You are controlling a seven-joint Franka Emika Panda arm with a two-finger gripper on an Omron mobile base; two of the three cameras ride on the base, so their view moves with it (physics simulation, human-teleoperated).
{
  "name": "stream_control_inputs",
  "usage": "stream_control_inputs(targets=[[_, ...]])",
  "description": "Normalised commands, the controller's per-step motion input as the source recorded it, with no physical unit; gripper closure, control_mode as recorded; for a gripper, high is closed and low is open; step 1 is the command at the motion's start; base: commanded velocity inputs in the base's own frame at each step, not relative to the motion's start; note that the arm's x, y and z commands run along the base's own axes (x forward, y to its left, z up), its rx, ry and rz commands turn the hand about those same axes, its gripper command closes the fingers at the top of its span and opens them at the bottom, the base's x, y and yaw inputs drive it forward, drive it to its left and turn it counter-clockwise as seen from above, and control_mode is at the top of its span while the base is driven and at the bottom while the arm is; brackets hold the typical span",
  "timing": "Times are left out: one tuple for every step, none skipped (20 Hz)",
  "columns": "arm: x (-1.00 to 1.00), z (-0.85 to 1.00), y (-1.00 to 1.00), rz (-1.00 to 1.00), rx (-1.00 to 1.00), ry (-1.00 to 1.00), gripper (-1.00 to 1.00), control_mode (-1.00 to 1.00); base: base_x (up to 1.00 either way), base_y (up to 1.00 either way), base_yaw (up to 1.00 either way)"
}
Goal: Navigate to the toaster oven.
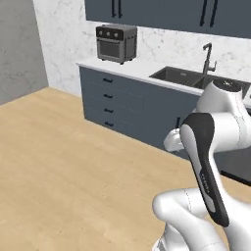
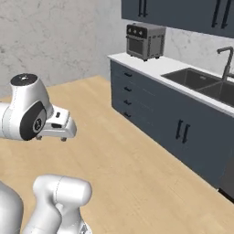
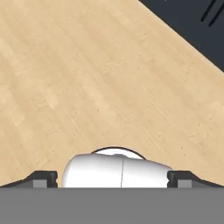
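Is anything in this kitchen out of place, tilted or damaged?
Nothing stands out. The toaster oven stands upright on the counter near its left end, door shut. The drawers under it are closed, the sink looks tidy, and the floor is clean.

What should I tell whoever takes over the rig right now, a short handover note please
Gripper: jaws spread wide and holding nothing, pointed down at the bare wood floor.
Toaster oven: on the white counter at its left end, against the marble wall, left of the sink and faucet, under the dark upper cabinets.
Done: the oven is in sight from both base views.
Left: the base stands out on the open floor, well back from the drawers; it has yet to drive up to the oven.
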Motion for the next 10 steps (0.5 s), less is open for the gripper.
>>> stream_control_inputs(targets=[[0.0,0.0,0.0,0.0,0.0,0.0,-1.0,1.0,1.0,-0.13,0.2],[0.0,0.0,0.0,0.0,0.0,0.0,-1.0,1.0,1.0,-0.21,0.21],[0.0,0.0,0.0,0.0,0.0,0.0,-1.0,1.0,1.0,-0.26,0.22],[0.0,0.0,0.0,0.0,0.0,0.0,-1.0,1.0,1.0,-0.21,0.22],[0.0,0.0,0.0,0.0,0.0,0.0,-1.0,1.0,1.0,-0.19,0.21],[0.0,0.0,0.0,0.0,0.0,0.0,-1.0,1.0,1.0,-0.13,0.19],[0.0,0.0,0.0,0.0,0.0,0.0,-1.0,1.0,1.0,-0.06,0.18],[0.0,0.0,0.0,0.0,0.0,0.0,-1.0,1.0,1.0,-0.04,0.18],[0.0,0.0,0.0,0.0,0.0,0.0,-1.0,1.0,1.0,-0.02,0.18],[0.0,0.0,0.0,0.0,0.0,0.0,-1.0,1.0,1.0,0.0,0.16]])
